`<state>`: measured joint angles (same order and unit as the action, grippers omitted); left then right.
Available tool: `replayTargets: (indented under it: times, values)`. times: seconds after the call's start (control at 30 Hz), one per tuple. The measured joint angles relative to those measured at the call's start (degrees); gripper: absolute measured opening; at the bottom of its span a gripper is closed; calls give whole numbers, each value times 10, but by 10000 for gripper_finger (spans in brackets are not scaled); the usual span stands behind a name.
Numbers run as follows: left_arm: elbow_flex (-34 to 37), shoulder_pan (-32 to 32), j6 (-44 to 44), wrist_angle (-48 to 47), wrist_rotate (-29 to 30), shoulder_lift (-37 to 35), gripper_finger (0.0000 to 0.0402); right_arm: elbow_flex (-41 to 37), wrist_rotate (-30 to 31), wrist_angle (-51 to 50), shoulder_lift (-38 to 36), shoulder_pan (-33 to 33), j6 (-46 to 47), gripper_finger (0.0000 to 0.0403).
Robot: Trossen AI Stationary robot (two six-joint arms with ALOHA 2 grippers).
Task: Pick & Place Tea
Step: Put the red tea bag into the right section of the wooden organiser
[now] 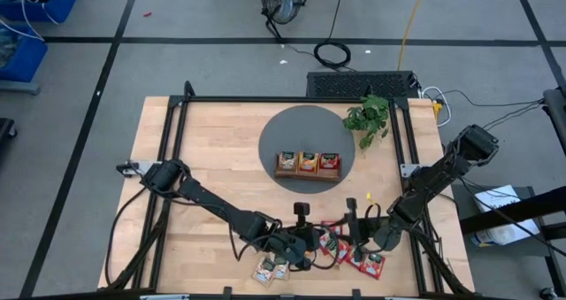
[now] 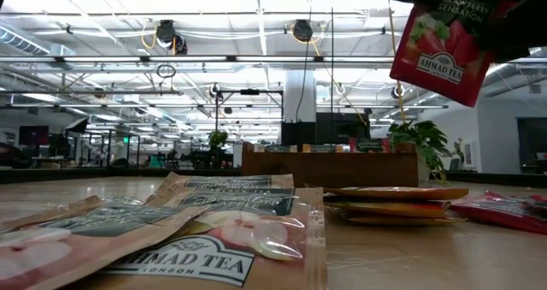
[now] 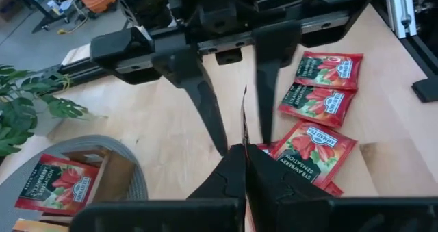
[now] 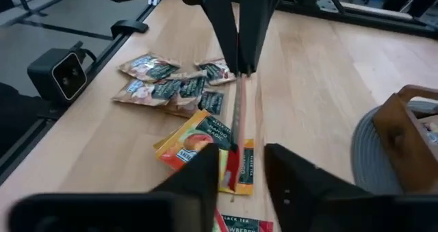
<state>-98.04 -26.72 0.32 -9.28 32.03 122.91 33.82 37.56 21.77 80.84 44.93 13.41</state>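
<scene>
Bare table (image 1: 212, 150) left of tray (image 1: 307, 165)

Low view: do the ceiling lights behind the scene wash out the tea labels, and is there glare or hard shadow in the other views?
Low view: the ceiling lights burn out overhead, yet the print on the lifted red sachet and on the nearest sachets reads fine. High view: even light, only soft shadows on the table. Wrist views: no glare.
</scene>
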Motion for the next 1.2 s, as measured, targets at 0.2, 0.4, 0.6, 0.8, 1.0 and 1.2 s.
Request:
replayTargets:
  times: [0.2, 0.4, 0.6, 0.8, 1.0, 1.2]
  values:
    - [0, 4, -5, -1, -9, 0, 7, 0, 0, 14, 0, 0, -32, 7]
    - [0, 4, 5, -9, -10, 0, 8, 0, 0, 16, 0, 0, -27, 2]
    - [0, -18, 62, -9, 3, -14, 73, -14, -1, 20, 0, 0, -17, 1]
    - [0, -48, 26, -129, 29, -73, 121, -15, -1, 13, 0, 2, -8, 1]
    - [88, -80, -79, -209, 63, -160, 83, -15, -4, -19, 0, 3, 16, 0]
    - [373, -85, -82, 60, 58, -333, 7, -15, -4, -16, 0, 2, 11, 0]
